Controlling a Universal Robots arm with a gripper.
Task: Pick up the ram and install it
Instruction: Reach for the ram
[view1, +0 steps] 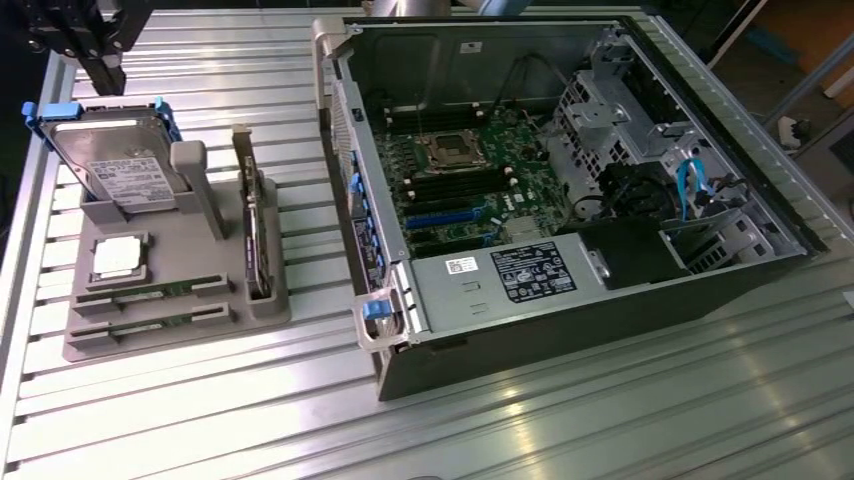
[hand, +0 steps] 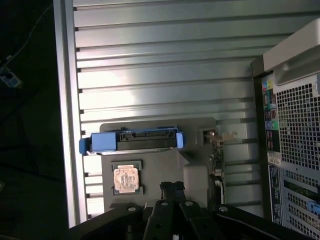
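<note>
Two alike green sticks lie in the front slots of the grey holder (view1: 200, 335), one (view1: 144, 292) behind the other (view1: 140, 325). Each of them is a ram stick. My gripper (view1: 107, 82) hangs high over the grey holder at the exterior view's left, well away from both sticks. In the wrist view its black fingers (hand: 167, 192) are pressed together with nothing between them, so the gripper (hand: 172, 189) is shut and holds nothing. The open computer case (view1: 694, 285) shows its motherboard (view1: 461, 170) with long dark slots.
The holder also carries a hard drive in a blue bracket (view1: 114, 150) (hand: 132, 141), a processor chip (view1: 120, 255) (hand: 126, 179) and an upright dark expansion card (view1: 254, 225). The case (hand: 295, 140) stands close beside the holder. Ribbed metal table (view1: 200, 420) surrounds them.
</note>
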